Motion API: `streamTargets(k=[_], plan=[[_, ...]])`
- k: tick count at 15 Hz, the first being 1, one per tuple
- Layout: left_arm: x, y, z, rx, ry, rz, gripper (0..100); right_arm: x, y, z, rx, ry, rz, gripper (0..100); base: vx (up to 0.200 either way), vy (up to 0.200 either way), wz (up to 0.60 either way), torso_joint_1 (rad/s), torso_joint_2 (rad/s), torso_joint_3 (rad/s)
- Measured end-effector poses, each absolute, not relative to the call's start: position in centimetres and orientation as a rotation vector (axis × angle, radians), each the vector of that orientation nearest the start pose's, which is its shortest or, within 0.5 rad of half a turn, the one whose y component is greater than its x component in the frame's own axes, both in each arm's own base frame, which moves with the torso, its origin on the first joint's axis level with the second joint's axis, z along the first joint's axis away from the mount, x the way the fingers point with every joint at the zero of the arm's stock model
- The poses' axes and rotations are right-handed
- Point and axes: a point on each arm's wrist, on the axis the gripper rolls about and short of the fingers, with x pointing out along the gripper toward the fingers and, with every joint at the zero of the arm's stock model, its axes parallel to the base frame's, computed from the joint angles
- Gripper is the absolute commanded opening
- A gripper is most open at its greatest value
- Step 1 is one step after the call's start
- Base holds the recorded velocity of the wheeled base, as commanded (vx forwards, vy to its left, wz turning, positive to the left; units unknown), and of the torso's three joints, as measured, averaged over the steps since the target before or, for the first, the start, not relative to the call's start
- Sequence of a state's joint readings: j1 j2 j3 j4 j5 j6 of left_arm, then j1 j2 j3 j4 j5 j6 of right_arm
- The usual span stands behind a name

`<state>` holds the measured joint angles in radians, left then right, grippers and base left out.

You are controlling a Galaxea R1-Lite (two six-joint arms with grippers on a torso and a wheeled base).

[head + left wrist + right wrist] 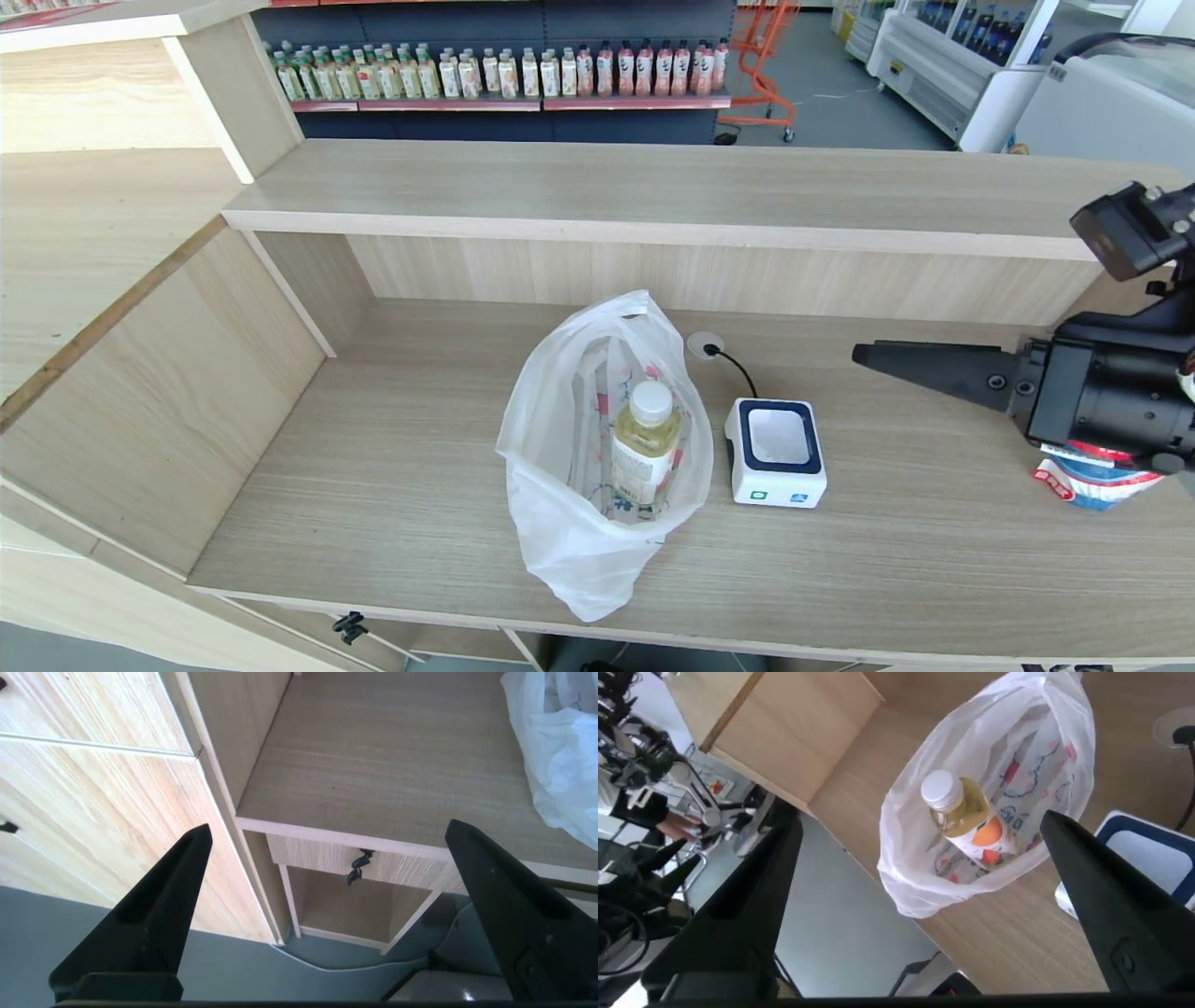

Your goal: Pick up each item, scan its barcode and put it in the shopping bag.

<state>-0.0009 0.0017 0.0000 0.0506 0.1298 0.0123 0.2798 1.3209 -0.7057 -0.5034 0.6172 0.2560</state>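
A white plastic shopping bag (569, 523) stands open in the middle of the wooden counter (392, 485). Inside it a bottle of yellow drink (646, 439) with a white cap stands upright. Just right of the bag sits the white barcode scanner (777, 451) with its dark-framed window facing up. My right gripper (878, 357) hovers open above the counter's right side, pointing at the scanner. Under that arm lies a red, white and blue snack packet (1088, 481). The right wrist view looks down between the spread fingers (920, 826) at the bag (915, 877) and bottle (957, 803). My left gripper (329, 829) hangs open before the counter's front left corner.
The scanner's black cable runs to a round grommet (705, 345) behind it. A raised shelf (653, 196) spans the back of the counter and a wooden side wall (187, 392) closes the left. A drawer with a key (358, 866) sits under the front edge.
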Motion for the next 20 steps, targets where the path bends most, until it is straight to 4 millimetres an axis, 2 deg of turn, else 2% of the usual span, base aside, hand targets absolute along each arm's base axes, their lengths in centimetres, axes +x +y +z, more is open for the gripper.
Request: streamTargets(k=[4, 8, 11, 15, 17, 20], plan=[[-2.3, 0.3, 7.0, 0.016, 0.053, 0.128, 100, 19.1, 6.1, 24.4, 0.252, 0.197, 0.826, 100, 0.0, 0.0, 0.0, 0.0, 0.0, 0.0], [-2.3, 0.3, 7.0, 0.017, 0.053, 0.128, 100, 19.2, 5.4, 24.5, 0.252, 0.188, 0.792, 100, -0.2, 0.0, 0.0, 0.005, 0.0, 0.002], [-2.3, 0.3, 7.0, 0.016, 0.053, 0.128, 100, 19.2, 4.4, 23.9, 0.261, 0.202, 0.74, 100, 0.0, 0.0, 0.0, 0.0, 0.0, 0.0], [-2.3, 0.3, 7.0, 0.015, 0.053, 0.128, 100, 19.2, 2.6, 22.9, 0.283, 0.223, 0.642, 100, 0.0, -0.2, 0.0, 0.003, 0.0, 0.001], [-2.3, 0.3, 7.0, 0.014, 0.053, 0.128, 100, 19.1, 1.9, 23.0, 0.361, 0.241, 0.6, 100, 0.0, -0.2, 0.0, 0.0, 0.0, 0.0], [-2.3, 0.3, 7.0, 0.004, 0.052, 0.128, 100, 18.9, 1.0, 23.1, 0.409, 0.263, 0.546, 100, -0.2, -0.2, 0.0, 0.001, 0.0, 0.002]])
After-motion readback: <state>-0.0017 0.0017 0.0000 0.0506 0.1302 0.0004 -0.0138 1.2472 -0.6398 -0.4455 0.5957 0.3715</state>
